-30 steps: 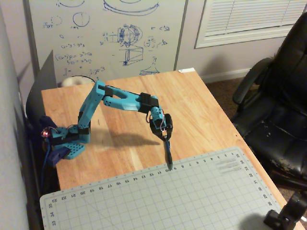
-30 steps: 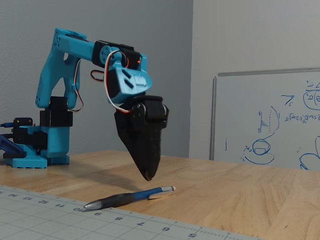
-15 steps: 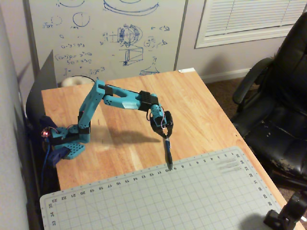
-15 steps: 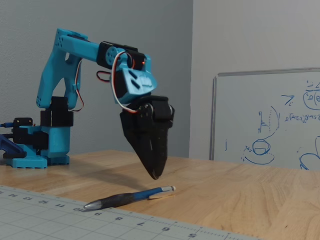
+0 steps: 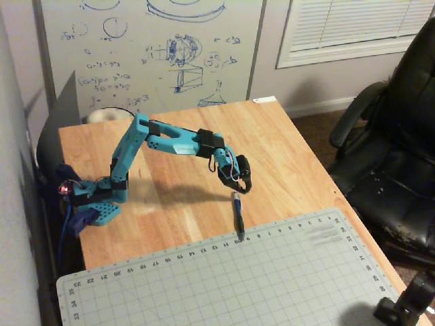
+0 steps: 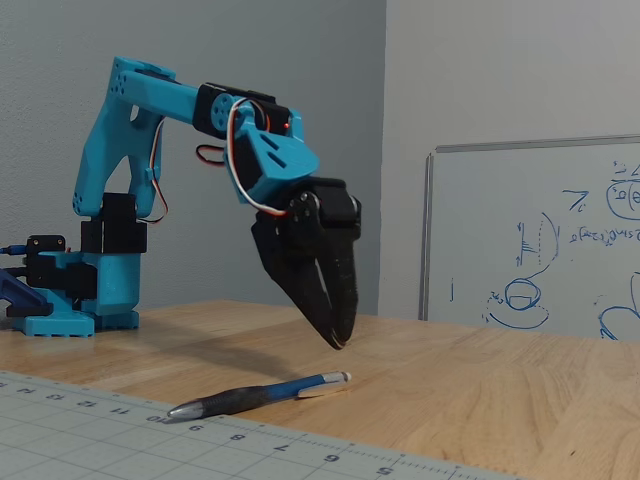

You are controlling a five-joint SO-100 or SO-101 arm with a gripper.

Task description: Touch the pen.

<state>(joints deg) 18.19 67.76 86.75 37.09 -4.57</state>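
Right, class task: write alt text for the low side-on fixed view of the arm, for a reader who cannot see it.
A blue robot arm reaches down over a wooden table, its black claw hanging just above a dark pen without touching it. The pen lies flat, one end over the edge of a grey cutting mat. A whiteboard with blue sketches leans against the wall behind.

Turquoise-blue arm [image 5: 166, 141] with black servo blocks; black gripper [image 6: 338, 338]; red, white and black wires at the wrist. Dark blue-black pen [image 6: 255, 396], lighter blue barrel end, silvery tip. Light honey wood-grain table [image 5: 285, 159]. Pale grey cutting mat [image 5: 258, 285], fine grid, dark numerals along the border. White whiteboard [image 5: 149, 47], blue marker sketches. Black leather chair [image 5: 391, 149]. Grey-white walls.
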